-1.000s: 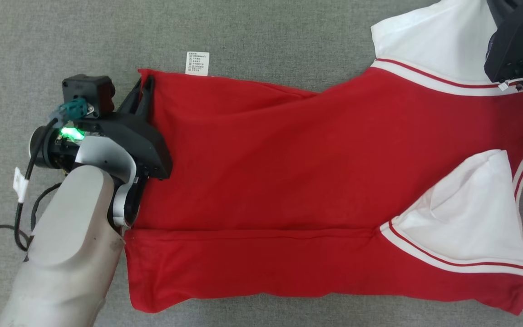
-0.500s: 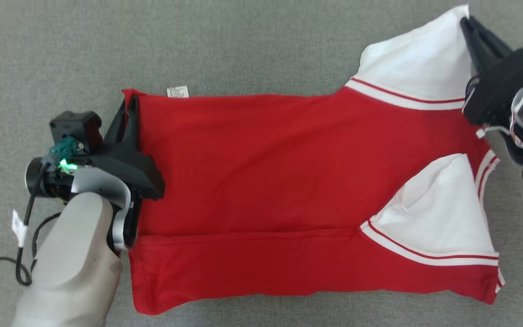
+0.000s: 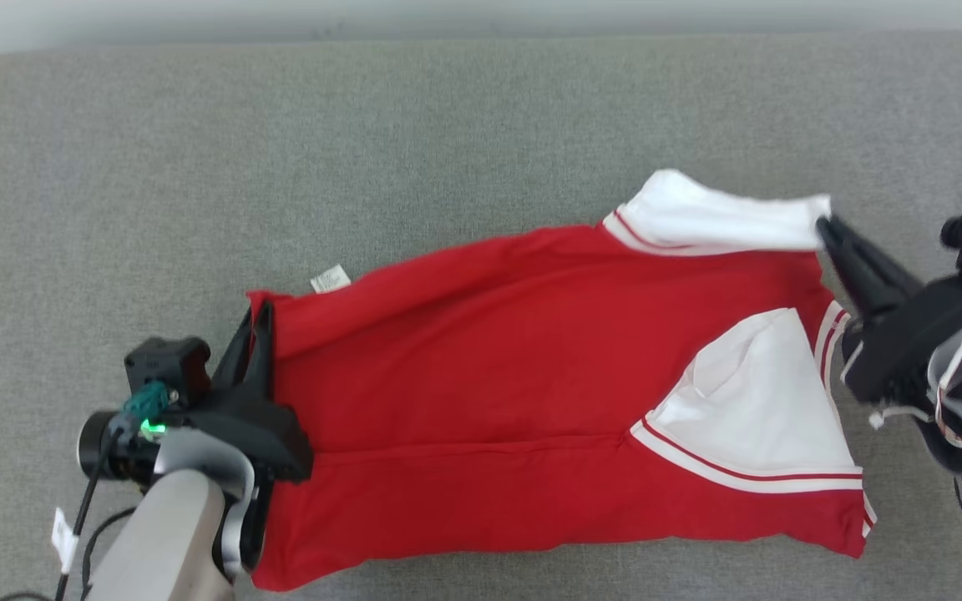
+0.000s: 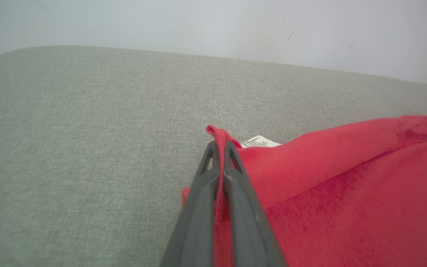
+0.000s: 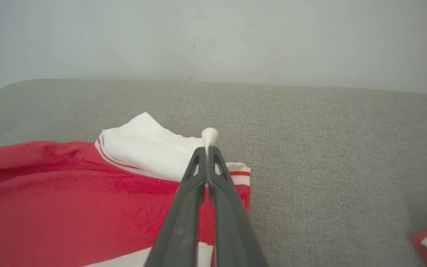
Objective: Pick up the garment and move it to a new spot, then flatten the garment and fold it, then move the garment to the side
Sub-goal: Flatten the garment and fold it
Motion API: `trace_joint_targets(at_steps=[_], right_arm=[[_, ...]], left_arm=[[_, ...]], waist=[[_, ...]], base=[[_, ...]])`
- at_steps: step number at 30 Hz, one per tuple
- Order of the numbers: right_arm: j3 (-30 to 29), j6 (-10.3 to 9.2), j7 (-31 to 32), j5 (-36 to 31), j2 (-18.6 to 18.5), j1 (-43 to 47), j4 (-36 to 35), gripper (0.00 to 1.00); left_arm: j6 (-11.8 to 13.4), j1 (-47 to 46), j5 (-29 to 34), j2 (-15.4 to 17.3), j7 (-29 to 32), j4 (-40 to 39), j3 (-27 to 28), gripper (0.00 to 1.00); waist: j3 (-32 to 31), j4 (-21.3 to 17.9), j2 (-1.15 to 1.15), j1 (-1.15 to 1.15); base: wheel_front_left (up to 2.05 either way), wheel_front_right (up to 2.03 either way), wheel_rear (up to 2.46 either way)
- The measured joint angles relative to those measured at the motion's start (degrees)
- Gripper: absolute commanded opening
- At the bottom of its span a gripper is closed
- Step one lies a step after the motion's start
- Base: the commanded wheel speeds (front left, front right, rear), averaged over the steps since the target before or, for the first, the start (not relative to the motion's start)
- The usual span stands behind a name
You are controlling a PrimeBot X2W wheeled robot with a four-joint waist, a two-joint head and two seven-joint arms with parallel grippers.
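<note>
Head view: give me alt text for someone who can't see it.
A red garment lies on a grey fabric surface, pinched at both ends: the left gripper shut on its red hem corner, the right gripper shut on the edge of a white sleeve.

Far edge of garment (image 3: 481, 367) raised and drawn nearer, white sleeve (image 3: 715, 221) curled over, camera tilted up

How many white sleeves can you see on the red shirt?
2. The far sleeve is pinched by the right end effector; the near sleeve lies folded on the red shirt.
</note>
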Motion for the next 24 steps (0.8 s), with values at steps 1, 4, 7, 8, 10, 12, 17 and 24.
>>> trace_joint_targets(at_steps=[1,4,7,8,10,12,17,24], right_arm=[[-0.21,0.00,0.20,0.38,-0.14,1.35,-0.87,0.00],[-1.15,0.00,1.03,0.92,-0.86,5.21,-3.13,0.00],[-1.97,0.00,2.82,0.94,-1.18,8.93,-5.34,0.00],[-2.40,0.00,3.14,0.91,-1.19,10.14,-6.15,0.00],[-3.43,0.00,4.45,0.83,-1.18,12.43,-7.95,0.00],[-4.77,0.00,5.63,0.34,-1.03,14.66,-9.98,0.00],[-8.54,0.00,9.09,-1.02,0.25,20.14,-15.55,0.00],[-13.68,0.00,15.05,-3.61,3.27,27.30,-22.48,0.00]], left_arm=[[0.08,0.73,-0.18,0.05,-0.07,0.10,0.07,0.00],[0.34,2.91,-0.67,0.14,-0.25,0.36,0.27,0.00],[0.68,5.09,-1.27,0.20,-0.41,0.24,0.42,0.00],[0.87,5.73,-1.56,0.20,-0.48,0.16,0.42,0.00],[0.86,6.71,-1.97,0.27,-0.57,0.20,0.58,0.00],[0.85,7.39,-2.08,0.40,-0.83,0.27,0.60,0.00],[0.89,8.30,-2.40,0.67,-1.34,0.36,0.77,0.00],[1.08,9.01,-1.94,0.74,-2.08,-0.47,0.92,0.00]], waist=[[-0.43,-0.08,0.00,0.00],[-1.66,-0.32,-0.01,0.00],[-2.84,-0.51,-0.01,0.00],[-3.22,-0.56,-0.01,0.00],[-3.96,-0.65,-0.01,0.00],[-4.64,-0.74,0.00,0.00],[-6.09,-1.24,-0.01,0.00],[-7.03,-2.44,-0.01,0.00]], base=[[0.00,0.00,0.00],[0.00,0.00,0.00],[0.00,0.00,0.00],[0.00,0.00,0.00],[0.00,0.00,0.00],[0.00,0.00,0.00],[0.00,0.00,0.00],[0.00,0.00,0.00]])
